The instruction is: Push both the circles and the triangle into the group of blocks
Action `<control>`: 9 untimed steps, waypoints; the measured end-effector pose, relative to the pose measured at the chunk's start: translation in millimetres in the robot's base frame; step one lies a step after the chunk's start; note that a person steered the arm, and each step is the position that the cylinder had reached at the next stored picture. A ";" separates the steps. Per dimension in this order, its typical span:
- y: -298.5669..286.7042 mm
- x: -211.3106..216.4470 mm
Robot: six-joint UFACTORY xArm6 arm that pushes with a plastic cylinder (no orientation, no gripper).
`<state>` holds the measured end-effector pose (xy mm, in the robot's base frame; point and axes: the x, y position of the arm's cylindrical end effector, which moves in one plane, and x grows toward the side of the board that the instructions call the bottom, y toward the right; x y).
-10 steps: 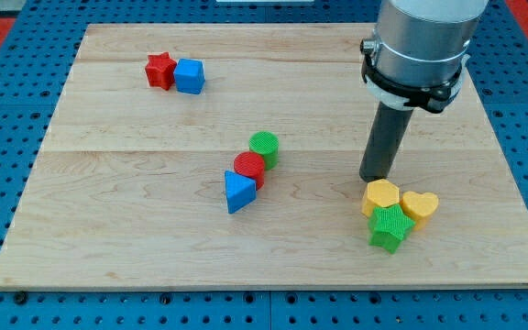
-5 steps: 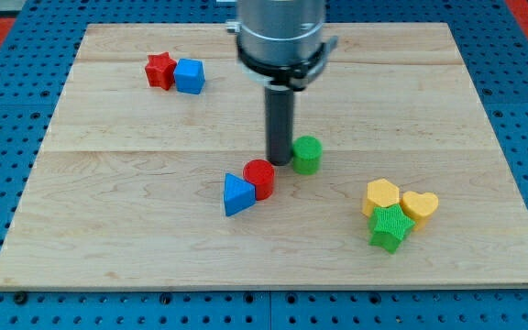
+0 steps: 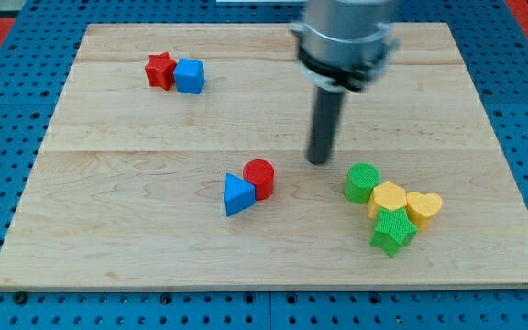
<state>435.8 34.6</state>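
Note:
My tip (image 3: 318, 161) rests on the board above and to the left of the green circle (image 3: 362, 182), apart from it. The green circle touches the yellow hexagon-like block (image 3: 389, 198), which sits with the yellow heart (image 3: 423, 207) and the green star (image 3: 392, 230) in a group at the view's lower right. The red circle (image 3: 259, 177) and the blue triangle (image 3: 237, 194) touch each other near the middle, to the left of my tip.
A red star (image 3: 159, 70) and a blue cube (image 3: 190, 76) sit together at the view's upper left. The wooden board (image 3: 108, 229) lies on a blue pegboard.
The green circle was pushed right from beside the red circle into the group at the lower right. My tip swung left to it, then moved right with it.

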 end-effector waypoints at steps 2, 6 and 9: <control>-97.5 37.9; -118.4 38.7; -26.6 81.5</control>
<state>517.2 8.0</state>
